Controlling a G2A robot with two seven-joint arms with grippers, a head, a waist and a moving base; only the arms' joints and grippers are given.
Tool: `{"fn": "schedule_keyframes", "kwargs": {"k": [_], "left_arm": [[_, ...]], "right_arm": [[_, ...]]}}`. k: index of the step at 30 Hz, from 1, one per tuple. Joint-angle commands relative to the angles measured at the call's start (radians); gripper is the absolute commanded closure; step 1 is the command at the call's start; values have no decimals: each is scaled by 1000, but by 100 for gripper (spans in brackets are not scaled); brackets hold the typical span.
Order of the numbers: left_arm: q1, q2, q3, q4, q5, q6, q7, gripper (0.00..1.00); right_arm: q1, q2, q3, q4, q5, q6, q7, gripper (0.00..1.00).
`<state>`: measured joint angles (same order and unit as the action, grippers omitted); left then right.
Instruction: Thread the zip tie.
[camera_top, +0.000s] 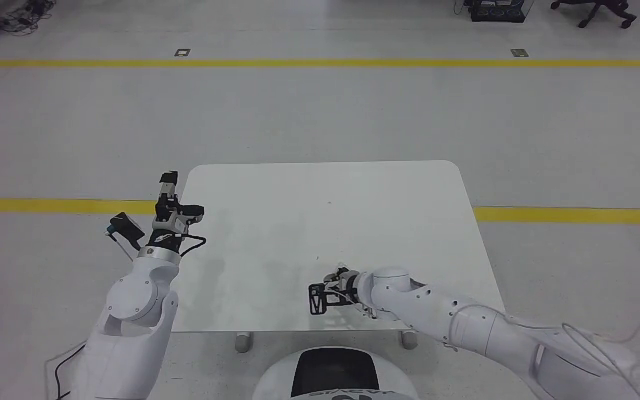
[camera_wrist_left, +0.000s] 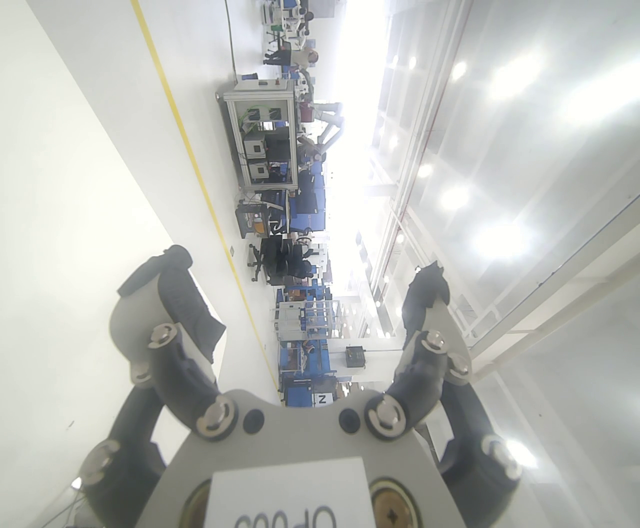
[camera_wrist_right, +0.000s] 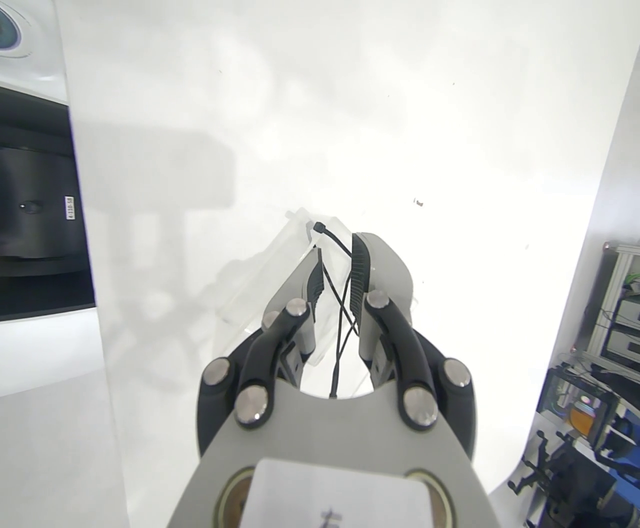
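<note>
Black zip tie (camera_wrist_right: 344, 305) sits between the pads of the right tool (camera_wrist_right: 337, 245), its two strands crossing there and its small head poking out past the fingertips. That tool is drawn nearly closed, not yet pinching the tie, low over a clear plastic piece (camera_wrist_right: 280, 255) near the front edge of the white worktop (camera_top: 330, 210). Well apart, the left tool (camera_wrist_left: 300, 265) is raised at the worktop's left edge, spread wide and empty.
</note>
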<state>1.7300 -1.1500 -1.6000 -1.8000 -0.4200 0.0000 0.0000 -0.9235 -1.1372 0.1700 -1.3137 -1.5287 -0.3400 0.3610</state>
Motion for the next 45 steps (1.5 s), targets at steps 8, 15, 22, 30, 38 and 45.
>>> {"fn": "schedule_keyframes", "kwargs": {"k": [8,15,22,30,38,45], "left_arm": [[0,0,0,0,0,0,0,0],[0,0,0,0,0,0,0,0],[0,0,0,0,0,0,0,0],[0,0,0,0,0,0,0,0],[0,0,0,0,0,0,0,0],[0,0,0,0,0,0,0,0]], "right_arm": [[-1,-4,0,-4,-38,0,-14,83],[1,-2,0,-12,-41,0,-13,82],[2,-3,0,-17,-41,0,-5,81],[0,-10,0,-9,-41,0,-5,77],[3,-24,0,0,-41,0,11,78],[8,-31,0,4,-41,0,19,93]]}}
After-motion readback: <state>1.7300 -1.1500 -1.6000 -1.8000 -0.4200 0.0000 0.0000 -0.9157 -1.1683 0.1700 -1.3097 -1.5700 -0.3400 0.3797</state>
